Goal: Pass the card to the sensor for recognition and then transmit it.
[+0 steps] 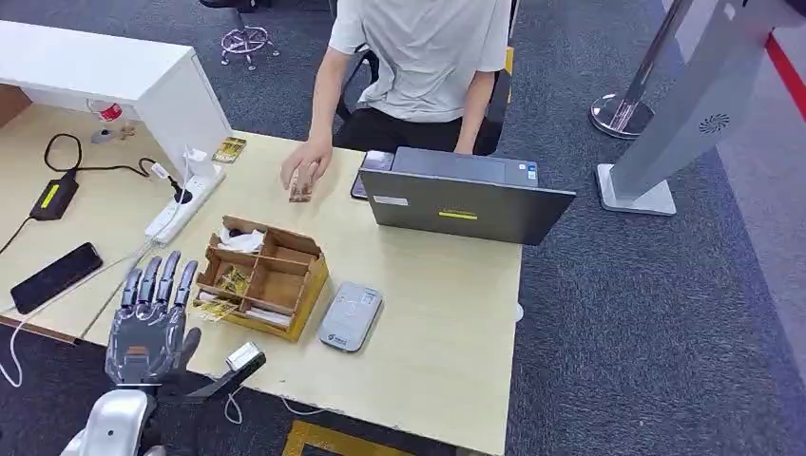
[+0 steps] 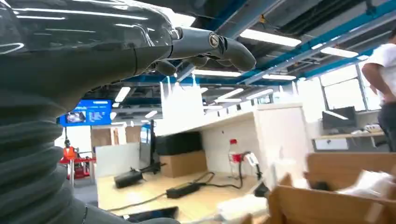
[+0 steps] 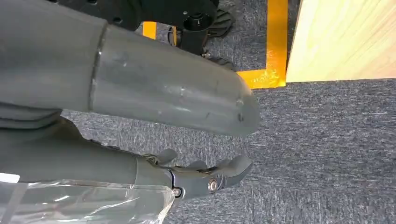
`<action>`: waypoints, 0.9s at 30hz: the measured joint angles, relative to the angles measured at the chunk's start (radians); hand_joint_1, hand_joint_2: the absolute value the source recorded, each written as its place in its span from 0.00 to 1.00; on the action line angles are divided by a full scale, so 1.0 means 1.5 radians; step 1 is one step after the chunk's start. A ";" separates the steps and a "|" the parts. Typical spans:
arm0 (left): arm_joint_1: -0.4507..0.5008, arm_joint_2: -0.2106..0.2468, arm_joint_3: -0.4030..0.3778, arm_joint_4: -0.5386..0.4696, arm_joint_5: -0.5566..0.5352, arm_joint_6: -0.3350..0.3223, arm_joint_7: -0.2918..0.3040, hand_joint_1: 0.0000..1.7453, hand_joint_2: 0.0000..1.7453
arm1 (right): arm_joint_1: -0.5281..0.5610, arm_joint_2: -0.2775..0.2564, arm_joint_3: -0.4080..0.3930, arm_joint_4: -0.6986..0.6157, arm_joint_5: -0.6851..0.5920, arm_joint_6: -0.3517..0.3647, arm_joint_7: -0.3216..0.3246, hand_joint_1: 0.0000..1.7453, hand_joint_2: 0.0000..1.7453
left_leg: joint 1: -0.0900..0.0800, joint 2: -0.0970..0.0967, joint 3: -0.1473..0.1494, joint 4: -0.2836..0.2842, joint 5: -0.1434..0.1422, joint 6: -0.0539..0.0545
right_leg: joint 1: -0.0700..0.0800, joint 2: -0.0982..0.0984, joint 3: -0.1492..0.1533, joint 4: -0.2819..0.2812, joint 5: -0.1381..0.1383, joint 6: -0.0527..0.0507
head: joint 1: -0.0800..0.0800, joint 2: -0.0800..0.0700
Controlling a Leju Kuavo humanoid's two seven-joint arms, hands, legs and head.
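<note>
Your right hand [image 3: 187, 154] hangs beside the desk [image 3: 345, 39], over grey carpet [image 3: 327, 154]. The thick thumb [image 3: 177, 95] lies apart from the darker fingers [image 3: 219, 175], which are extended with a slight curl; nothing is held between them. A yellow floor stripe [image 3: 275, 37] runs along the desk's edge and turns a corner near the thumb tip.
</note>
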 joint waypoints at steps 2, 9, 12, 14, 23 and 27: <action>0.010 0.010 0.021 0.000 0.000 0.005 -0.008 0.00 1.00 | 0.000 -0.001 0.000 0.000 0.002 0.003 0.000 0.00 0.00 | 0.000 0.000 0.000 0.000 0.000 0.000 | 0.000 0.000 0.000 0.000 0.000 0.000 | -0.001 0.000; 0.021 0.041 0.041 0.016 0.000 0.019 0.001 0.00 1.00 | -0.001 -0.004 -0.001 0.000 0.007 0.010 0.000 0.00 0.00 | 0.000 0.000 0.000 0.000 0.000 0.000 | 0.000 0.000 0.000 0.000 0.000 0.000 | -0.001 0.000; 0.019 0.047 0.040 0.031 0.000 0.023 0.008 0.00 1.00 | -0.001 -0.005 -0.001 0.000 0.010 0.010 0.000 0.00 0.00 | 0.000 0.000 0.000 0.000 0.000 0.000 | 0.000 0.000 0.000 0.000 0.000 0.000 | -0.001 0.000; 0.013 0.047 0.034 0.045 0.000 0.027 0.016 0.00 1.00 | -0.001 -0.005 -0.001 0.001 0.011 0.010 0.000 0.00 0.00 | 0.000 0.000 0.000 0.000 0.000 0.000 | 0.000 0.000 0.000 0.000 0.000 0.000 | 0.000 0.000; -0.039 0.041 -0.015 0.114 0.000 0.046 0.024 0.00 1.00 | -0.008 -0.005 -0.001 0.003 0.023 0.008 0.002 0.00 0.00 | 0.000 0.000 0.000 0.000 0.000 0.000 | 0.000 0.000 0.000 0.000 0.000 0.000 | 0.000 0.000; -0.061 0.033 -0.040 0.131 0.000 0.041 0.031 0.00 1.00 | -0.011 -0.005 -0.001 0.003 0.026 0.007 0.003 0.00 0.00 | 0.000 0.000 0.000 0.000 0.000 0.000 | 0.000 0.000 0.000 0.000 0.000 0.000 | 0.000 0.000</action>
